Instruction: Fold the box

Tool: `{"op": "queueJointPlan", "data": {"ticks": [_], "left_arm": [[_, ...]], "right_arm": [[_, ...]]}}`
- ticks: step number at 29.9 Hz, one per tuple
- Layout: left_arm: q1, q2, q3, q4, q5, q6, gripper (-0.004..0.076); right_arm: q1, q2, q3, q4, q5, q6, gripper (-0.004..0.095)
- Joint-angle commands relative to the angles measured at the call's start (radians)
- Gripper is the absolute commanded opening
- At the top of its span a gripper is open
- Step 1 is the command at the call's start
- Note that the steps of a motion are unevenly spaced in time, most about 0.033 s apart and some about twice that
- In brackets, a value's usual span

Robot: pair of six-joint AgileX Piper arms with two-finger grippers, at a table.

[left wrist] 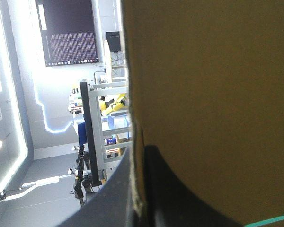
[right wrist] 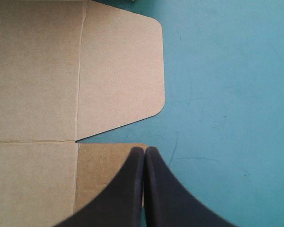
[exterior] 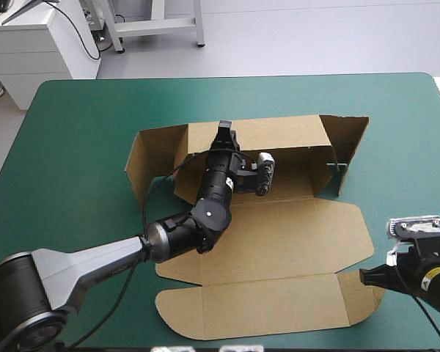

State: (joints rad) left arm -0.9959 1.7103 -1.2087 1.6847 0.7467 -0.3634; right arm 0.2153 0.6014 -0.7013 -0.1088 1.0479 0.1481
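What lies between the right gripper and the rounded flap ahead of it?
Only a narrow wedge of bare teal-green cover, where the box is cut between two flaps; the right wrist view shows it.

High cam down over table point(exterior: 81, 125); L wrist level, against box point(left wrist: 208, 94) wall; R wrist close above same box.

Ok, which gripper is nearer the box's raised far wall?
Left. The left gripper clamps the far wall; the right gripper is at the near flap, right end.
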Motion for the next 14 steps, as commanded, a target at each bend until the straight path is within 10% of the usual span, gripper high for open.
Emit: {"op": "queueJointPlan", "data": {"ticks": [1, 14], "left_arm": [[0.009, -0.020, -0.023, 0.102, 0.060, -0.011, -0.0008], [0.009, -0.013, -0.023, 0.102, 0.069, -0.011, -0.0008]], "right_arm": [[-0.005, 0.062, -0.094, -0.016, -0.059, 0.001, -0.0016], [-0.005, 0.532, -0.621, -0.105, -0.051, -0.107, -0.0021]]}}
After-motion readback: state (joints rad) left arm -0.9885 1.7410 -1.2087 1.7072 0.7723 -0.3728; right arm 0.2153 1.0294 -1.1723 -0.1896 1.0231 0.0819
